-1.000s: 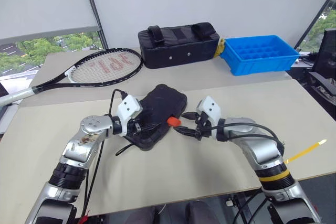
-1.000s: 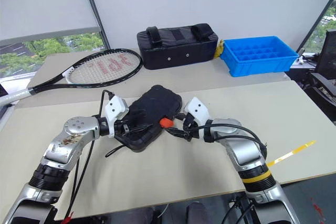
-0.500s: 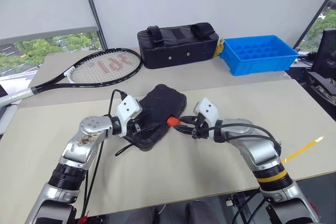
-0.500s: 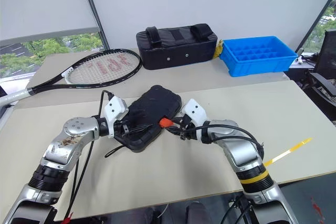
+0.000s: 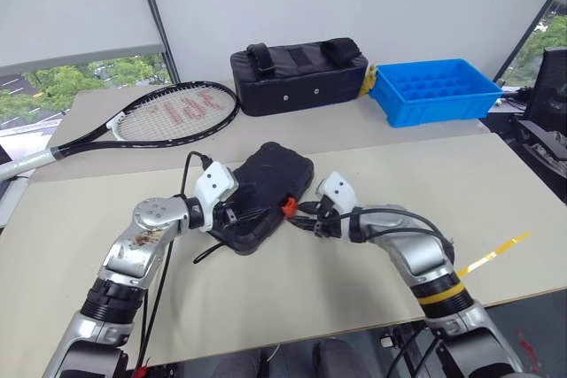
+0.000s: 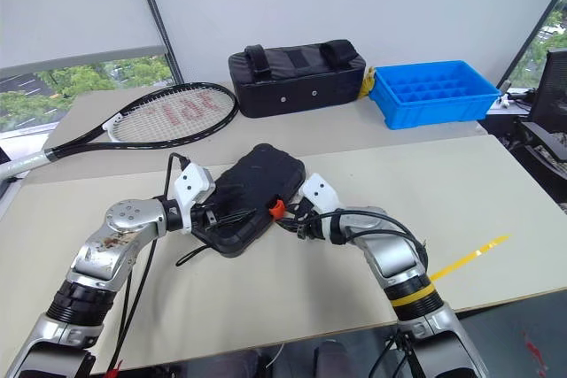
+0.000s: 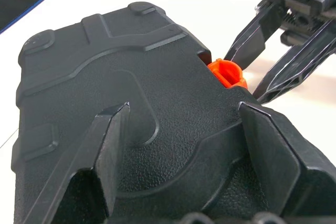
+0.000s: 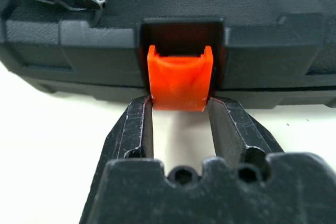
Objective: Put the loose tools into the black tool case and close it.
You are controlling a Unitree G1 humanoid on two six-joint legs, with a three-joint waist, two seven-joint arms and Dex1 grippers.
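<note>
Two hands: we work the closed black tool case (image 5: pixel 266 190) on the counter (image 5: pixel 292 289).
Right fingers (image 8: pixel 137 129): clamped on orange latch (image 8: pixel 179 83).
Left fingers (image 7: pixel 107 145): apart, astride the case lid.

The right gripper (image 8: pixel 178 109) moved in toward the case (image 5: pixel 266 192), lower and further left than a second earlier, when it hung clear of the orange latch (image 8: pixel 179 82). Its fingers (image 8: pixel 137 125), spread wider a second ago, narrowed and came to sit on either side of the latch, their tips touching its two edges. The right forearm swung in with it, so the wrist lay closer to the case's latch side than before.
</note>
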